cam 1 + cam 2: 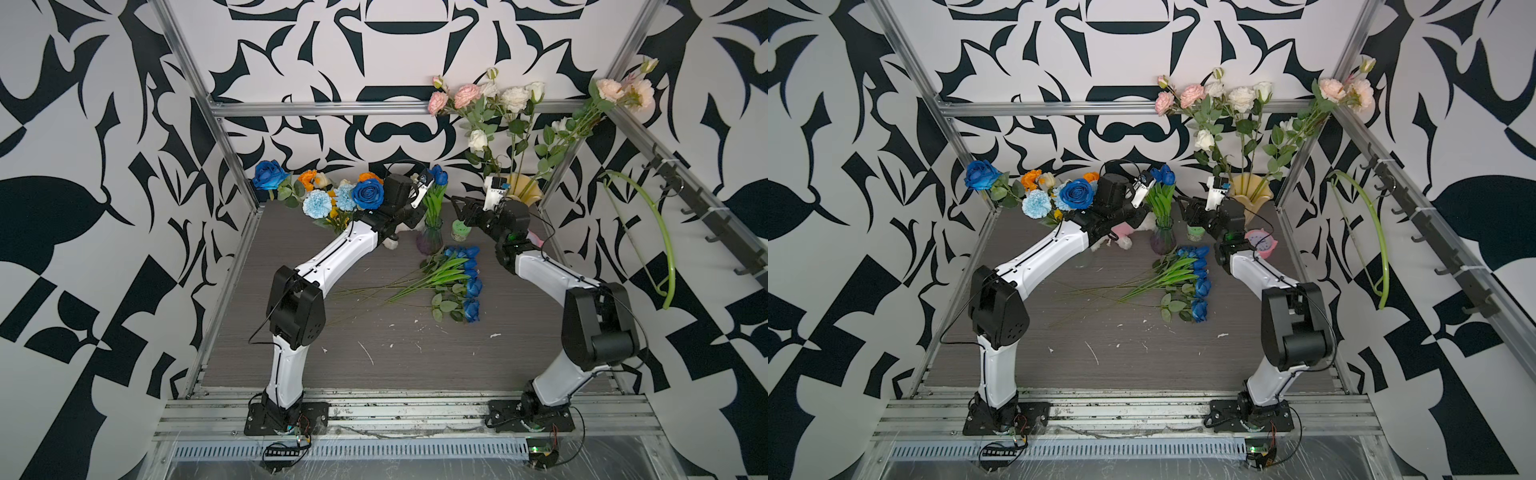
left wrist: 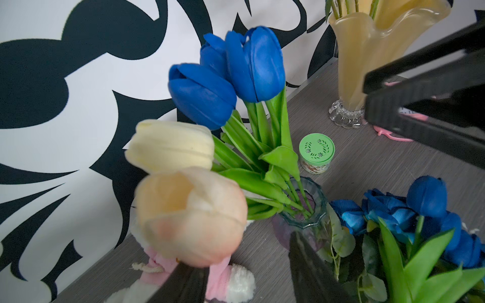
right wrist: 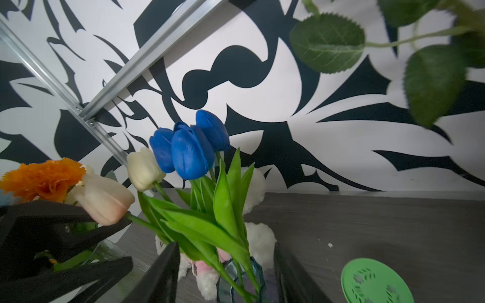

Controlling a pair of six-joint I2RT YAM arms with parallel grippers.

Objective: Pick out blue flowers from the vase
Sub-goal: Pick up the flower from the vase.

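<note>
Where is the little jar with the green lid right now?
In both top views the green-lidded jar stands upright on the table toward the back, right of centre, between the tinted glass vase and the yellow vase.

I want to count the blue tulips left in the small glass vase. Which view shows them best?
The left wrist view: the blue tulips are close and sharp, three heads showing above the glass vase. The right wrist view shows them smaller, heads overlapping. In both top views they are distant and tiny.
</note>
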